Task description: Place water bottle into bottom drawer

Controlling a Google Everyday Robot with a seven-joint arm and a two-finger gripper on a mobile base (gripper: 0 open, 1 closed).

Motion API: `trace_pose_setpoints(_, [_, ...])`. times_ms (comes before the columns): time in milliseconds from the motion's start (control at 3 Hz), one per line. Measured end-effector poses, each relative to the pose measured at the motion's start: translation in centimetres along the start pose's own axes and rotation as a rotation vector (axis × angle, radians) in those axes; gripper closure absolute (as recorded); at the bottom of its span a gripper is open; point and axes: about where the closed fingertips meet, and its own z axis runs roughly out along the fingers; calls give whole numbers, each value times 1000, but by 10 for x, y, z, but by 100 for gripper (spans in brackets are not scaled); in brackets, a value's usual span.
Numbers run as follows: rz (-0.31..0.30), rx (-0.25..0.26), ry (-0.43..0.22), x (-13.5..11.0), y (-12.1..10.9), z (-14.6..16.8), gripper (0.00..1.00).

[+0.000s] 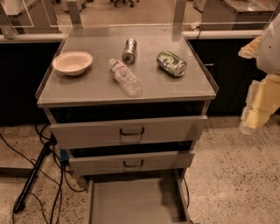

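Grey metal bench (87,89) fills the middle of the frame, and the water bottle (126,77) lies on its side there, cap toward the upper left, between a pale bowl (72,62) at the left and a green can (171,63) at the right, near a silver can (129,50) behind it. Under the two upper drawers (131,131), the bottom drawer (131,203) stands pulled out at the lower edge. My hand (256,109) hangs at the right edge, well apart from the bottle; it is spread open

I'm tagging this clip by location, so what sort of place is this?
Probably an office or lab workspace: a grey metal drawer cabinet, a chair base on castors behind, cables across speckled floor. The gripper hangs at the right edge.
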Motion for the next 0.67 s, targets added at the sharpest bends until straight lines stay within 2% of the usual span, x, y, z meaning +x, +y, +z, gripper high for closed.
trace_pose_setpoints(333, [-7,-1,2,-8,0,3,0])
trace_pose_setpoints(667, [-27,-32,16,-29,-12,23,0])
